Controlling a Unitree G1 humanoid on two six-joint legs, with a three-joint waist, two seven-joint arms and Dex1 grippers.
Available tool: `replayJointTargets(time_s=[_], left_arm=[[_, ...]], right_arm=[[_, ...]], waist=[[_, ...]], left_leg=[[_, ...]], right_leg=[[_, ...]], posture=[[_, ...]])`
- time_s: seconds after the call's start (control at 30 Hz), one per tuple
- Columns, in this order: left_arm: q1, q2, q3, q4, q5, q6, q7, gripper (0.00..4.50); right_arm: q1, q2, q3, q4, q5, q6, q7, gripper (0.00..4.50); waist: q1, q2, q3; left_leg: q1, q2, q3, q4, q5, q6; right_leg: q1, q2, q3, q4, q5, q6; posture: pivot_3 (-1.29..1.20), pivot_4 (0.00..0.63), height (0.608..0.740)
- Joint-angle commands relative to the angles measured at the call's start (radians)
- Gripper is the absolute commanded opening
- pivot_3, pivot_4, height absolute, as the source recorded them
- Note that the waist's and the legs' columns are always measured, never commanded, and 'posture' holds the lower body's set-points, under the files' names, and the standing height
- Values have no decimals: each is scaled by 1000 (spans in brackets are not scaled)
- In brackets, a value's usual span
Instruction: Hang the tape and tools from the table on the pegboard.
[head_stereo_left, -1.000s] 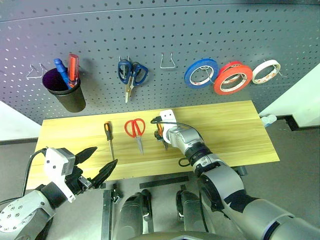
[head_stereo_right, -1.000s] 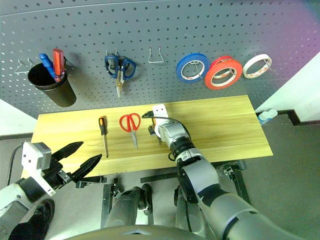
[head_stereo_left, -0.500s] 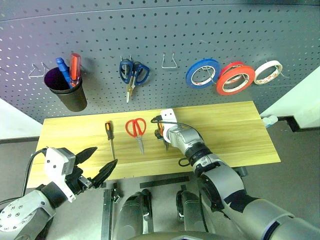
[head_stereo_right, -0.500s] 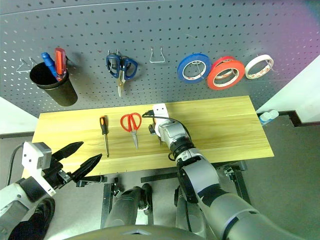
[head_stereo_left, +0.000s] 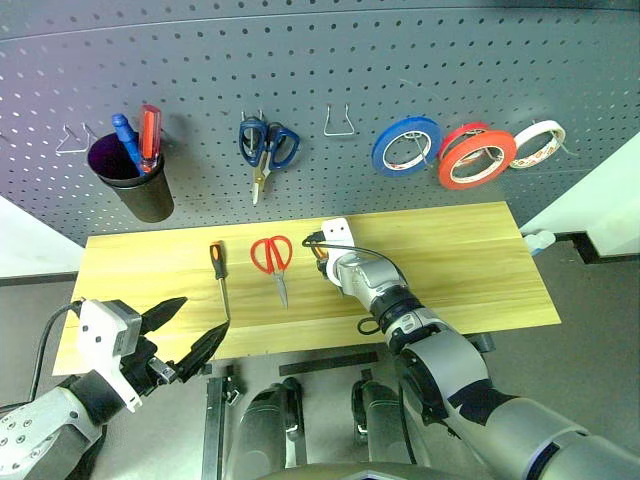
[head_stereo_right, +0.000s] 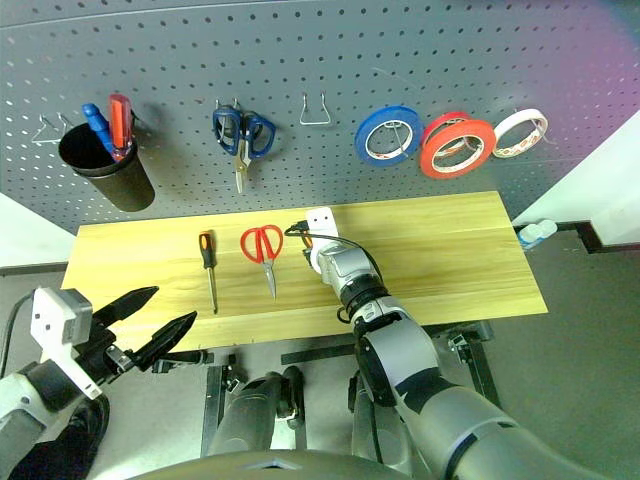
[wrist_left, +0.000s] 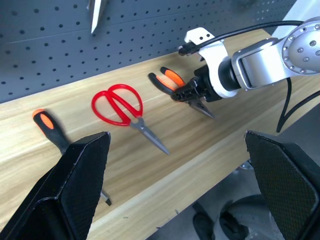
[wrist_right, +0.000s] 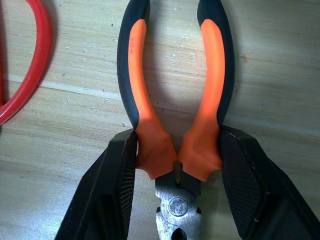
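Note:
Orange-and-black pliers (wrist_right: 145, 125) lie on the light wood table (head_stereo_left: 460, 250), and my right gripper (wrist_right: 176, 140) is shut on them, a finger pressing each handle near the pivot. The same grip shows in the left wrist view, right gripper (wrist_left: 192, 95) on the pliers (wrist_left: 167, 77). Left of them lie the red-handled scissors (head_stereo_left: 272, 258) and the slim screwdriver (head_stereo_left: 217, 265). My left gripper (head_stereo_left: 205, 313) hangs open off the table's front left edge, holding nothing. The wide red tape (head_stereo_left: 477, 160) hangs on the pegboard (head_stereo_left: 330, 60).
On the board hang a black cup (head_stereo_left: 135, 185) with blue and red tools, blue-handled scissors (head_stereo_left: 264, 145), a blue roll (head_stereo_left: 405, 145) and a white roll (head_stereo_left: 533, 143). Two wire hooks (head_stereo_left: 340, 122) (head_stereo_left: 72, 140) hang bare. The table's right half is bare wood.
My right gripper's fingers have closed in onto the pliers' handles. The left gripper has stayed open and in place. The red tape has swung slightly to the right on its hook.

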Motion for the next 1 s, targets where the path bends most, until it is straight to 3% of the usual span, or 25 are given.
replayJointTargets(time_s=[0.03, 0.57, 1.0], left_arm=[[14, -3, 24, -35, -18, -15, -3, 4500], [-11, -6, -6, -17, -11, -13, 0, 4500], [-90, 14, -41, 48, 4, -14, -24, 4500]], right_arm=[[-37, 127, 1, 10, -4, 0, 3, 2069], [-12, 49, 13, -78, -10, 61, 114, 2069], [112, -94, 27, -378, -41, 240, 209, 2069]], waist=[[0, 0, 0], [-1, -1, 5], [-2, -1, 5]], left_leg=[[0, 0, 0, 0, 0, 0], [0, 0, 0, -3, 0, 0], [-15, 0, 0, -10, 7, -3]], right_leg=[[0, 0, 0, 0, 0, 0], [-1, 0, 0, -3, 0, 0], [-12, 0, -7, -12, 2, 4]], posture=[[158, 281, 740], [124, 284, 740], [58, 264, 740]])
